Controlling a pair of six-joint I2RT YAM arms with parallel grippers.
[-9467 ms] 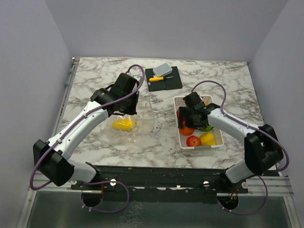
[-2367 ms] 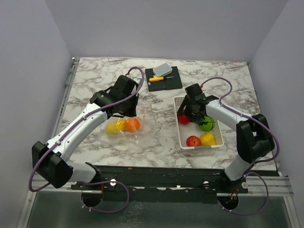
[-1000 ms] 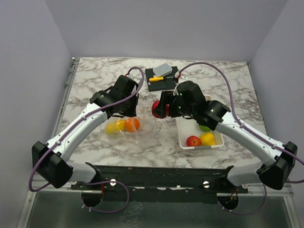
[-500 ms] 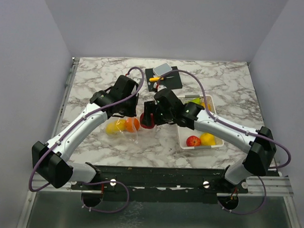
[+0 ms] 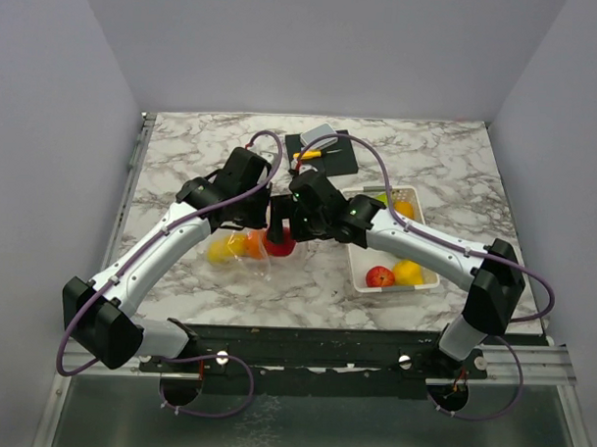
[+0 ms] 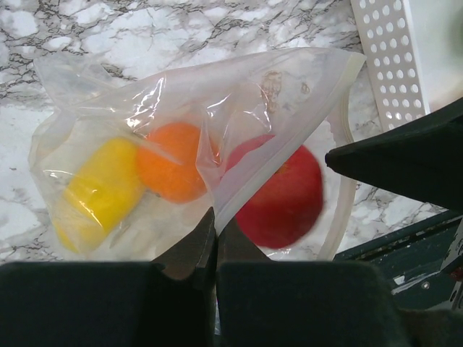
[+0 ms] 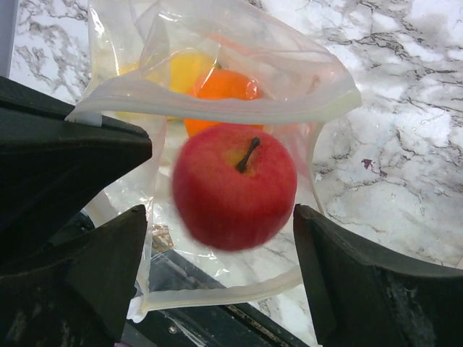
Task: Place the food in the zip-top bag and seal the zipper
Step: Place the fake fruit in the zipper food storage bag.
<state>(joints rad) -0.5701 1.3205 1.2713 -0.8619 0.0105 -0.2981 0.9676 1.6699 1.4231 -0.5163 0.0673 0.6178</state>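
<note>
The clear zip-top bag lies on the marble with its mouth held up and open. My left gripper is shut on the bag's upper lip. Inside lie an orange fruit and a yellow fruit. My right gripper is open at the mouth. A red apple, blurred, sits loose between its fingers inside the pale zipper rim. The apple also shows in the left wrist view.
The white basket at right holds a red fruit, a yellow one, an orange one and a green one. A black board with a yellow-handled knife lies behind.
My right arm has swung left from the basket to the bag's mouth with the red apple. Its jaws now stand apart and the apple is loose. The left arm has not moved.
</note>
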